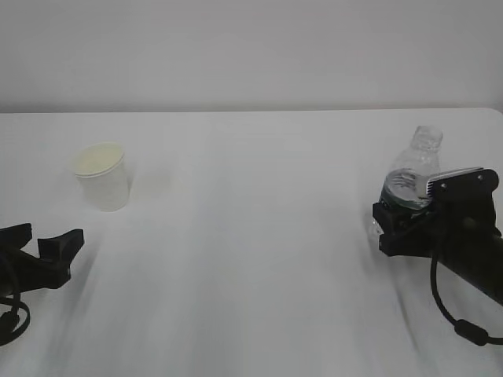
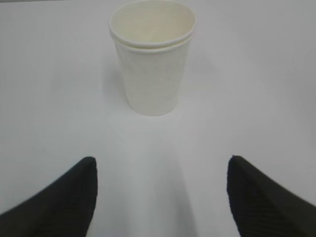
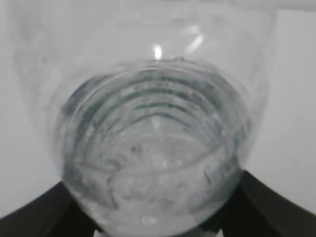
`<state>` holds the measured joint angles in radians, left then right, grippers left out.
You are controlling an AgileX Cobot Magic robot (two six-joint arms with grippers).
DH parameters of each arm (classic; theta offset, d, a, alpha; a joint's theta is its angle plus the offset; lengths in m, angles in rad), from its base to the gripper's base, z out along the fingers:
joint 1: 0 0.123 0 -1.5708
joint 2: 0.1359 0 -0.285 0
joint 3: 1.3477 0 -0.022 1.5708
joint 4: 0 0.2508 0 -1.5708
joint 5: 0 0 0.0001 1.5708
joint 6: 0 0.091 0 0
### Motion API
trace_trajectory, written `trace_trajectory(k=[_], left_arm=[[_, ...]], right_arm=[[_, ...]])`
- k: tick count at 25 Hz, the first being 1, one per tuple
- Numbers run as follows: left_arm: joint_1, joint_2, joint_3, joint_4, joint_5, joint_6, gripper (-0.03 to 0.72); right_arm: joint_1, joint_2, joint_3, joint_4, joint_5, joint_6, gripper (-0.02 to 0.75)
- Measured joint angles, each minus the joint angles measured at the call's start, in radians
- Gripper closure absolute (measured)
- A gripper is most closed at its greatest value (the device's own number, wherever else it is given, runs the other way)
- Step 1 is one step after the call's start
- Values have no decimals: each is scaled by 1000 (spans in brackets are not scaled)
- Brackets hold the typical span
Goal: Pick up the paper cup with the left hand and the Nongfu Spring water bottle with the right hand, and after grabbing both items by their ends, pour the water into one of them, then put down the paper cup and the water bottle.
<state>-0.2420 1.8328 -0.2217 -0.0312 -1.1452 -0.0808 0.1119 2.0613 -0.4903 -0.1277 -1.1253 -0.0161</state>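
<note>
Two end effectors, one each side of white counter (image 1: 251, 236). Left end effector (image 2: 160, 190) low at near-left edge, jaws spread wide, nothing btwn them. One paper cup (image 2: 152, 57) upright just beyond it, apart. Right end effector (image 1: 420, 206) clamped on lower part of one water bottle (image 1: 415, 169), tilted, neck uppermost; water (image 3: 153, 163) inside.

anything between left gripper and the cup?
Nothing. In the left wrist view only bare white table lies between the open left gripper and the cup; the exterior view agrees.
</note>
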Motion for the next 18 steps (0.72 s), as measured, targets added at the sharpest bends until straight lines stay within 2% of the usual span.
trace_trajectory(k=[9, 18], left_arm=[[0, 21, -2, 0, 0, 6, 101], [0, 52, -67, 2, 0, 7, 101]], right_arm=[[0, -72, 13, -35, 0, -6, 244], [0, -83, 43, -37, 1, -6, 244]])
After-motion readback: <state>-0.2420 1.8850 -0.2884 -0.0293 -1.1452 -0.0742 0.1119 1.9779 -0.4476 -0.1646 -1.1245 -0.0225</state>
